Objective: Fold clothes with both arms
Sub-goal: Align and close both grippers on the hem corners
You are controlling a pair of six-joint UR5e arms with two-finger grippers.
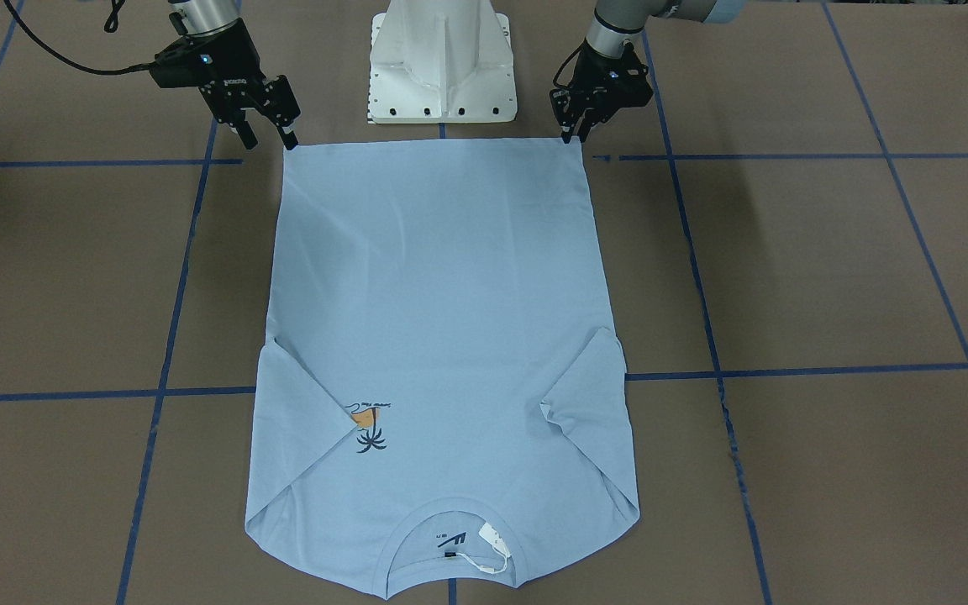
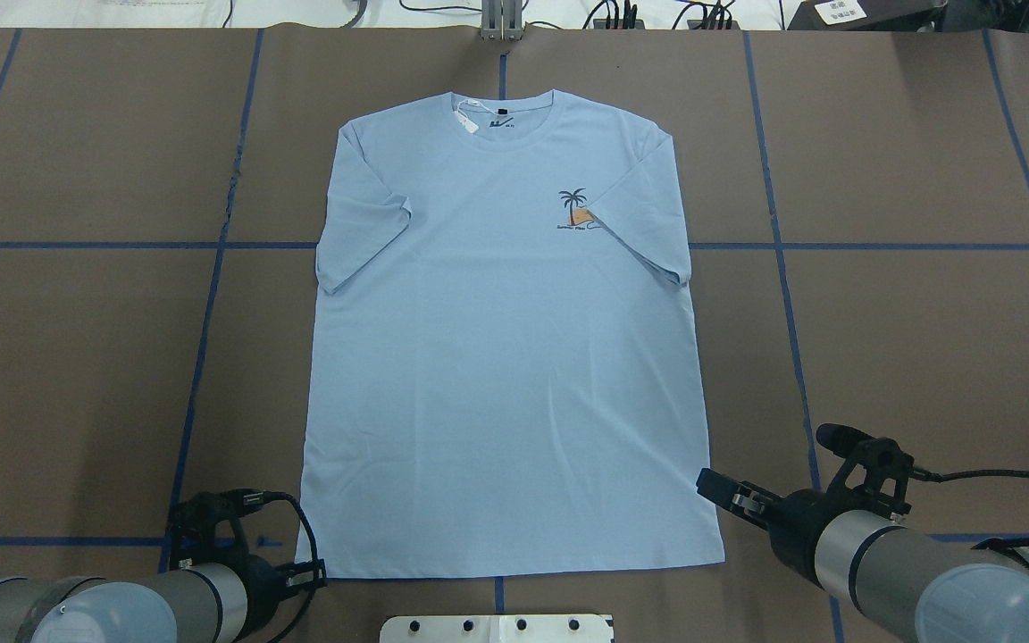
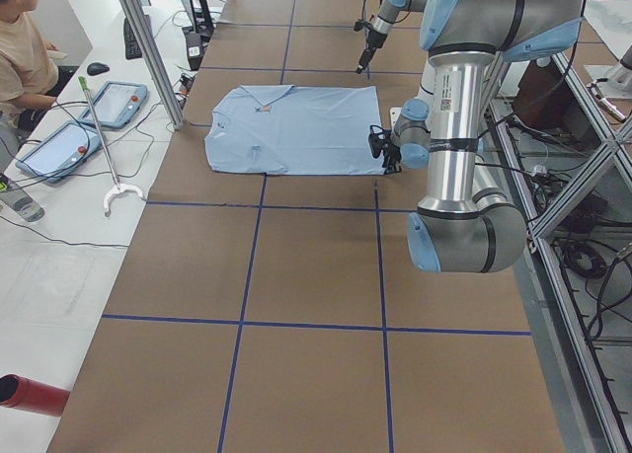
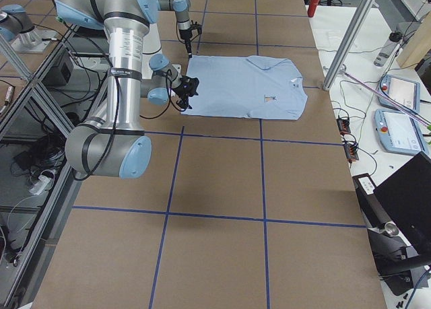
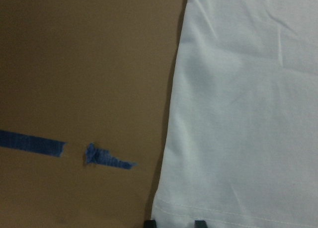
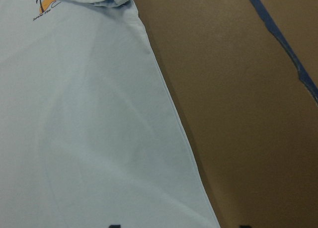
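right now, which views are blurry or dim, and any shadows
Left wrist view: dim and soft, shirt washed pale, tape smeared. Right wrist view: sharper, print clear. Front-facing view: even light, faint shadows on the table either side of the shirt.

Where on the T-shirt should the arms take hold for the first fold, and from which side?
Pinch the hem at its two corners nearest the base: left gripper and right gripper each on its own side, coming in from the outer edge. The T-shirt lies flat with sleeves folded in, so those corners are free, thin edges.
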